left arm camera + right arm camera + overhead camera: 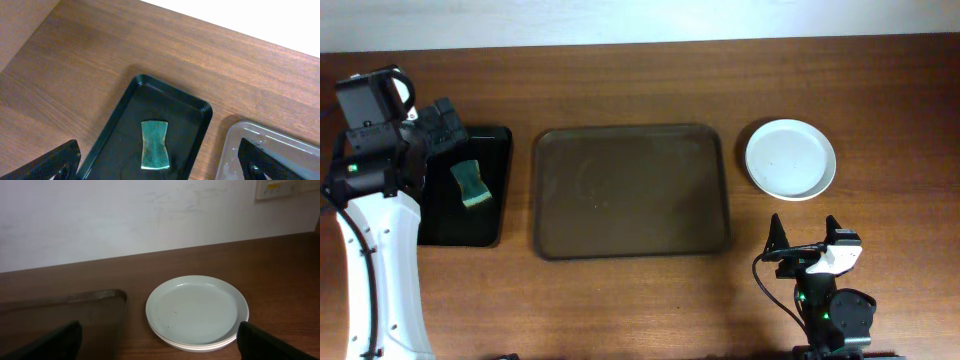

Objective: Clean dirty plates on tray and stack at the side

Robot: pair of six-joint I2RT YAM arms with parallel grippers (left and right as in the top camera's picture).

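Observation:
The white plates (790, 158) sit in one stack on the table to the right of the dark-brown tray (630, 190); the stack also shows in the right wrist view (197, 311), with the tray's corner (60, 315) at its left. The tray holds no plates. My right gripper (810, 240) is open and empty, near the front edge, below the stack. My left gripper (448, 122) is open and empty above the far end of a small black tray (155, 135) that holds a green sponge (154, 144).
The small black tray (470, 190) with the sponge (473, 184) lies left of the brown tray. The brown tray's corner (270, 150) shows at the right of the left wrist view. A white wall rises behind the table's far edge.

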